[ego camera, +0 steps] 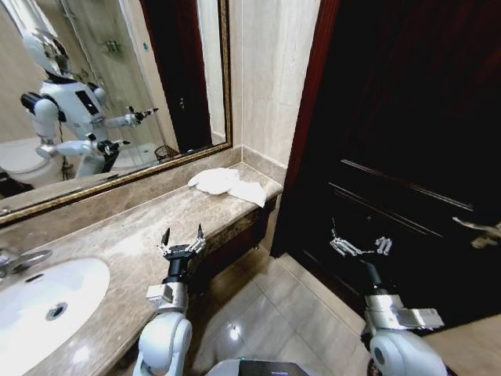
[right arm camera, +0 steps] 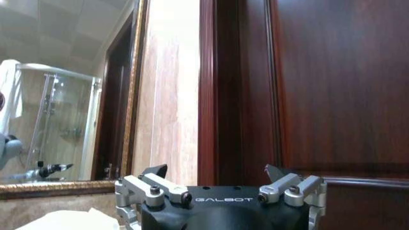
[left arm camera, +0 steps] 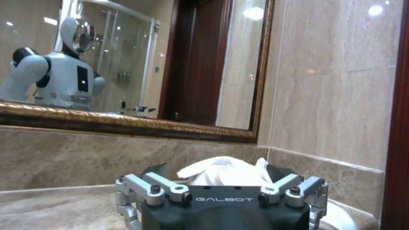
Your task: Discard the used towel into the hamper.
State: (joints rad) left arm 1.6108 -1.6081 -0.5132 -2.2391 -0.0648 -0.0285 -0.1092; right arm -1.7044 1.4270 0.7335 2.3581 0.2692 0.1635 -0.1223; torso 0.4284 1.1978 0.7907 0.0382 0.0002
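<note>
The used towel [ego camera: 227,185] is a crumpled white cloth lying at the far right end of the marble counter [ego camera: 133,243], by the wall corner. My left gripper [ego camera: 182,235] is open above the counter, short of the towel, with nothing between its fingers. In the left wrist view the towel [left arm camera: 223,171] sits just beyond the spread fingers. My right gripper [ego camera: 360,244] is open and empty in front of the dark wooden door [ego camera: 407,117], off the counter's right end. A small dark basket [ego camera: 164,153], seemingly the hamper, appears as a reflection in the mirror.
A gold-framed mirror [ego camera: 117,94] runs along the wall behind the counter. A white sink [ego camera: 47,301] with a tap [ego camera: 19,260] lies at the left. Glossy tiled floor [ego camera: 266,313] lies between the counter's end and the door.
</note>
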